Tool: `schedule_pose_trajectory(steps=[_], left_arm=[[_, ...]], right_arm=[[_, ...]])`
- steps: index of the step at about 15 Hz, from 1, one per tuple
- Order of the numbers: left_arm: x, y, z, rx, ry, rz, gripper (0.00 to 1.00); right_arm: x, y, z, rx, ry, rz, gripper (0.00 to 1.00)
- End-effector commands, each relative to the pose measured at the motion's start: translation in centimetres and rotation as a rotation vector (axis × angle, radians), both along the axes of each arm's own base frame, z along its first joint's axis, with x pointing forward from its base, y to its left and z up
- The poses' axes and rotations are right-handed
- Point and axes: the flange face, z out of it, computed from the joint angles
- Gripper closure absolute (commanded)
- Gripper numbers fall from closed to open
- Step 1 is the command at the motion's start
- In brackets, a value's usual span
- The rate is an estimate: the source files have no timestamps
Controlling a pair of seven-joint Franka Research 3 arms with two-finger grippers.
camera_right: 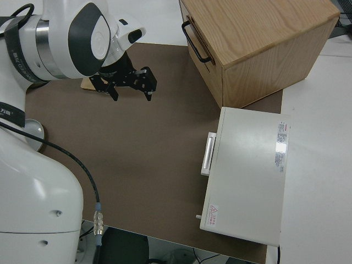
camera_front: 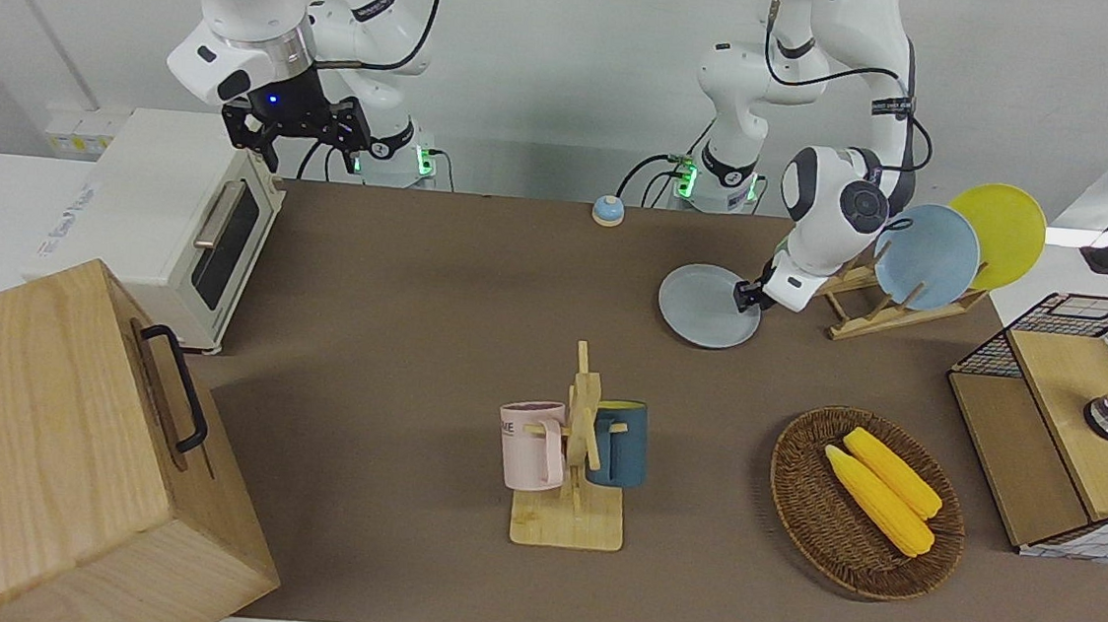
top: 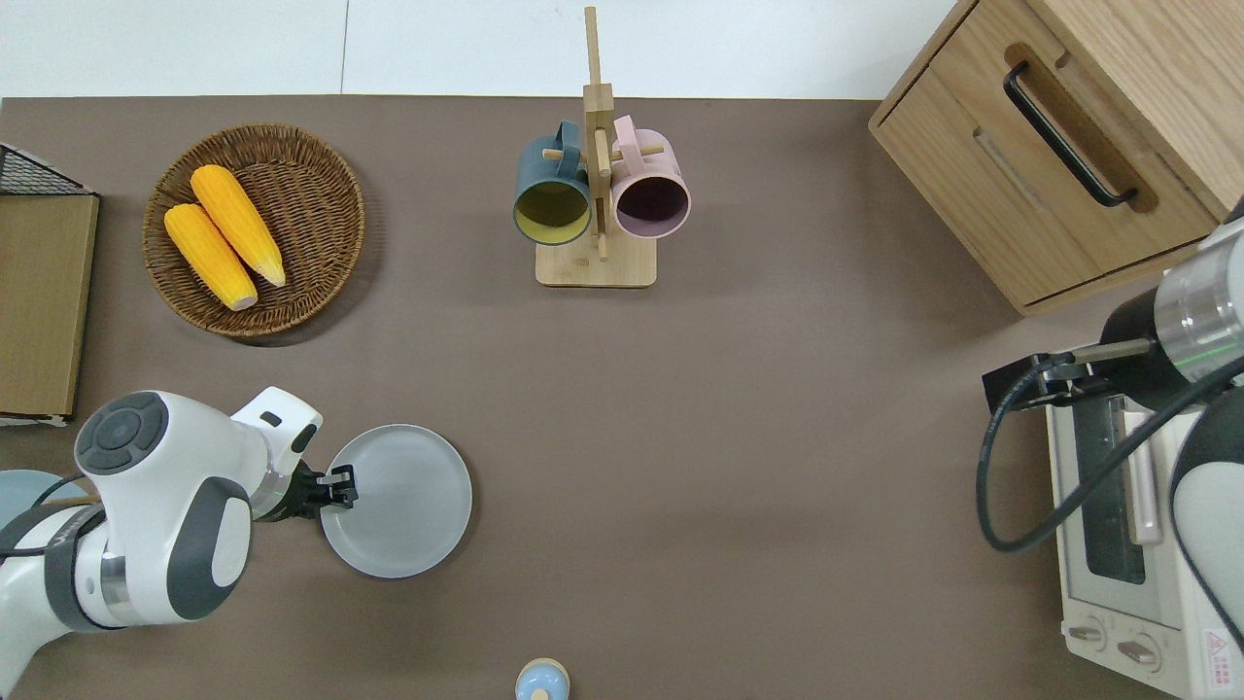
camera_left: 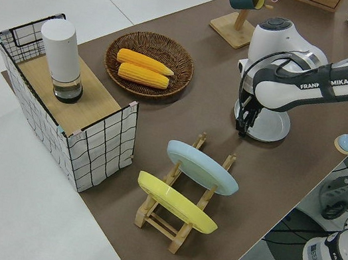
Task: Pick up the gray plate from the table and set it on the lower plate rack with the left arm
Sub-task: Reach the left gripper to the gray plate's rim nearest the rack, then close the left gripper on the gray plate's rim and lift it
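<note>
Gray plate (top: pixel 408 501) in left end effector (top: pixel 340 486)

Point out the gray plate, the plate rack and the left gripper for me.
gray plate (top: pixel 408 501): overhead view, on its bare centre.
lower plate rack (camera_front: pixel 878 315): front view, on the wooden rail nearest the plate.
left gripper (top: pixel 345 486): overhead view, between its fingertips at the plate's rim.
</note>
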Motion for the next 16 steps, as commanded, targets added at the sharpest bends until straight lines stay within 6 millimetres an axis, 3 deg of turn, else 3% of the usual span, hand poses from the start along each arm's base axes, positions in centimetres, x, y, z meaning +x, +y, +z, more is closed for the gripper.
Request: schedule_pose_trajectory(steps=[1, 4, 10, 16], left_arm=[[-0.1, 0.1, -0.3, -0.007, -0.007, 0.025, 0.82], [-0.1, 0.2, -0.3, -0.007, -0.004, 0.026, 1.00], [0.2, 1.0, 0.9, -0.009, -0.013, 0.033, 1.00], [2.4, 1.7, 6.8, -0.015, 0.043, 0.034, 1.00]], right_arm=[[-0.2, -0.2, 0.5, -0.009, 0.001, -0.016, 0.017], [-0.2, -0.2, 0.5, -0.009, 0.001, -0.016, 0.017], [-0.2, -0.2, 0.5, -0.009, 0.001, -0.016, 0.017], [-0.2, -0.2, 0.5, -0.009, 0.001, -0.016, 0.017]])
